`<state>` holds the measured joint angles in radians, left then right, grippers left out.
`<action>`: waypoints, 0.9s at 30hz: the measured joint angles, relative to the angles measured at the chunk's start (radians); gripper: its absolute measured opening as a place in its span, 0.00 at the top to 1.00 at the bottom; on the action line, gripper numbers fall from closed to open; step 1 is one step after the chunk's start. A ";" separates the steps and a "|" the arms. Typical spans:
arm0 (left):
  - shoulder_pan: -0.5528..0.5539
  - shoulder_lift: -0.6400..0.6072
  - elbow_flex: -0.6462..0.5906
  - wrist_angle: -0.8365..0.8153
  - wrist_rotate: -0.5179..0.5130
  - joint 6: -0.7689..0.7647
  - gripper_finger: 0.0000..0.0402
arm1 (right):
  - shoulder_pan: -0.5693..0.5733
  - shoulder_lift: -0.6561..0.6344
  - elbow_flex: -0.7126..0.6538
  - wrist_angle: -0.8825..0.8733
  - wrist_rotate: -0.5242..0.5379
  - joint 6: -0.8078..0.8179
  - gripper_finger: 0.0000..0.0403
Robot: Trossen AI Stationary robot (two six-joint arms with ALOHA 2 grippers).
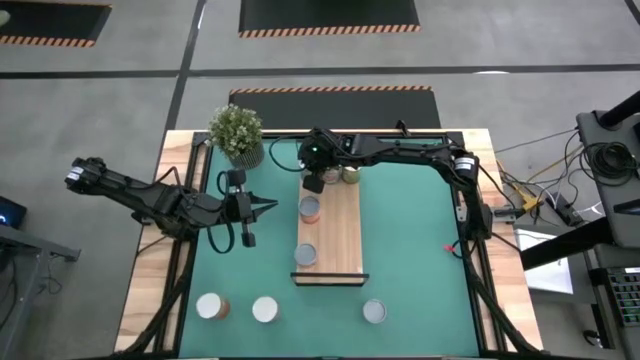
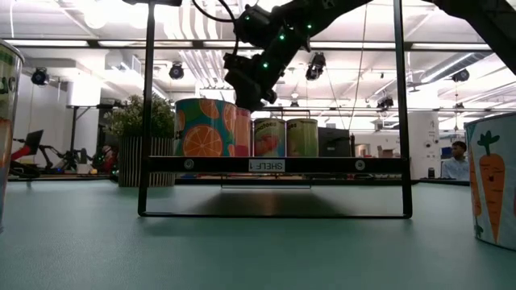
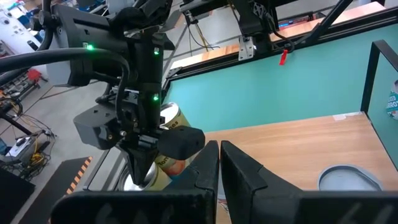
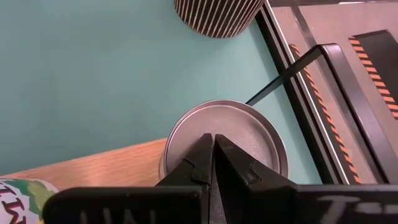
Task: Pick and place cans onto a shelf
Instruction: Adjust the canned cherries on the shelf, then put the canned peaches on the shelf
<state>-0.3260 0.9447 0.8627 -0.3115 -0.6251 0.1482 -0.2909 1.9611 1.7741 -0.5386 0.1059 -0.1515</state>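
The shelf [image 1: 338,235] is a light-wood plank on a black frame [image 2: 274,165] over the green mat. Two cans [image 1: 310,208] [image 1: 305,255] stand along its left side, and more stand at its far end [image 1: 350,175]. My right gripper [image 4: 213,144] is shut, slanting down over the silver top [image 4: 249,134] of the can at the shelf's far left corner. My left gripper [image 1: 270,207] is shut and holds nothing; it hovers left of the shelf, pointing at it. Three cans [image 1: 212,307] [image 1: 265,310] [image 1: 374,312] stand on the mat near the front edge. My right gripper's shut fingertips [image 4: 202,149] stand over the middle of the can's silver top [image 4: 249,134], coming from above and slanting down. I cannot tell whether they touch it. The can stands upright on the shelf's far left corner.
A potted plant [image 1: 237,133] in a striped pot [image 4: 217,15] stands at the mat's far left, close to the right gripper. The black table frame [image 4: 336,93] runs along the far edge. Open mat [image 1: 410,240] lies right of the shelf.
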 joint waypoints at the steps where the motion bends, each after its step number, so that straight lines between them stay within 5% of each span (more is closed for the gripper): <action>1: 0.000 0.000 0.000 0.000 0.000 0.000 1.00 | 0.000 -0.003 0.000 0.000 0.000 -0.001 0.98; 13: 0.000 0.000 0.000 0.000 0.000 0.000 1.00 | 0.050 -0.115 -0.002 -0.008 -0.002 -0.005 0.98; 27: 0.000 0.000 -0.002 -0.005 0.015 -0.035 1.00 | 0.316 -0.263 -0.006 -0.151 -0.001 0.062 0.98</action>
<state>-0.3258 0.9447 0.8612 -0.3164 -0.6106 0.1131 0.0248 1.6985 1.7685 -0.6896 0.1047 -0.0900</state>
